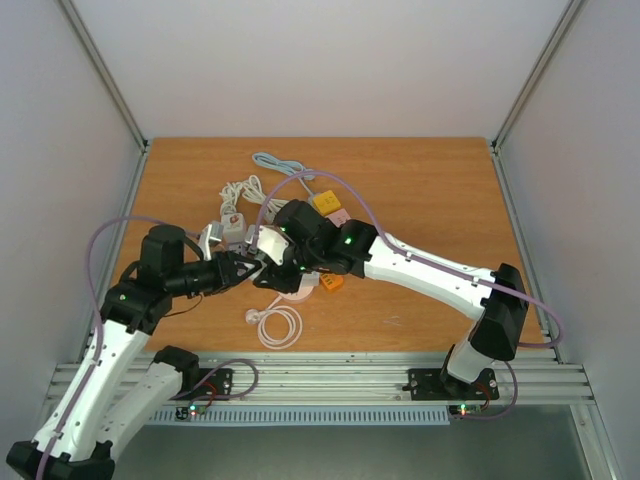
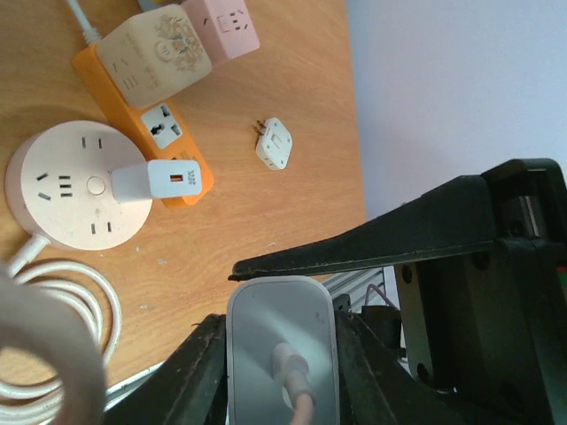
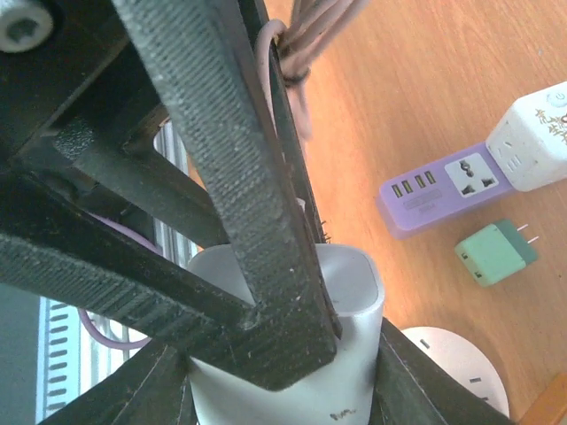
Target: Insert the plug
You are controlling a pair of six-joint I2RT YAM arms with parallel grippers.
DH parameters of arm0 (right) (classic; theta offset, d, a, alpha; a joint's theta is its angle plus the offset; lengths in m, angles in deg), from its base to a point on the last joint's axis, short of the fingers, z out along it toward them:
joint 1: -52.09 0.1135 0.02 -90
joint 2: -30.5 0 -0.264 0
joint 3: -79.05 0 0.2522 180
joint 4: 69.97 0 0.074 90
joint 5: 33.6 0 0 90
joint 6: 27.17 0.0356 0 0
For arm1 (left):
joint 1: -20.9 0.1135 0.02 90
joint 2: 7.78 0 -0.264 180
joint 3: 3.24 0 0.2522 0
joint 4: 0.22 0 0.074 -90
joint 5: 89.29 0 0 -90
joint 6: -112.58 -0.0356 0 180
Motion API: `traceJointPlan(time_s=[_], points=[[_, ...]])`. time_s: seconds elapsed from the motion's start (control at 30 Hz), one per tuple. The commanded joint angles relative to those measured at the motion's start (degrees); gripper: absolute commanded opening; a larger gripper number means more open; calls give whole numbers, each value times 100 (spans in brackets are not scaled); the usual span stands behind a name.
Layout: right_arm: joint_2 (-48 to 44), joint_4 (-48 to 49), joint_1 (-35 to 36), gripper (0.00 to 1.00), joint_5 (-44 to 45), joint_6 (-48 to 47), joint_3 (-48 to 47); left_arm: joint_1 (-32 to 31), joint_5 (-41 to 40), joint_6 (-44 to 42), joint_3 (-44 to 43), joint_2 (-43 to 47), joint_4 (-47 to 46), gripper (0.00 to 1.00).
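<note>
Over the middle of the table (image 1: pixel 430 170), a little toward its left edge, the two arms meet at one white plug (image 2: pixel 279 350), which is held up off the wood. The left gripper (image 1: pixel 248 264) is still closing its dark fingers by the plug's rounded body, with the plug's pale cable leaving the end that faces the wrist camera. The right gripper (image 3: pixel 288 363) comes in from the other side and grips the white block between its two fingers; in the right wrist view the left arm's ribbed fingers cross in front of it. On the wood beneath, toward the near edge, lies a round pink socket hub (image 2: pixel 75 186) with a small white charger (image 2: pixel 161 179) plugged into it, and the hub's white cord is coiled (image 1: pixel 280 325) nearer the near edge. Touching the hub is an orange power strip (image 2: pixel 173 146) carrying a beige cube (image 2: pixel 155 55), with a pink cube (image 2: pixel 221 25) just beside that. A small white adapter (image 2: pixel 275 143) lies loose nearby. Farther back sit a purple strip (image 3: pixel 443 190) and a green adapter (image 3: pixel 494 252).
</note>
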Motion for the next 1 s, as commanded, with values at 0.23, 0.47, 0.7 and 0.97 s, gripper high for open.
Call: traceJointPlan(time_s=[0.23, 0.47, 0.7, 0.97], points=[[-228, 147, 67, 79, 778, 566, 346, 0, -590, -741, -14, -150, 246, 13], [-1236, 638, 20, 84, 2506, 1889, 1676, -347, -2042, -661, 48, -403, -6, 11], [-1934, 296, -99, 84, 3991, 3626, 2569, -1708, -3788, -186, -39, -1400, -481, 9], [-2268, -111, -136, 85, 4358, 4620, 2908, -2704, -5060, 217, 132, -2328, -1096, 9]])
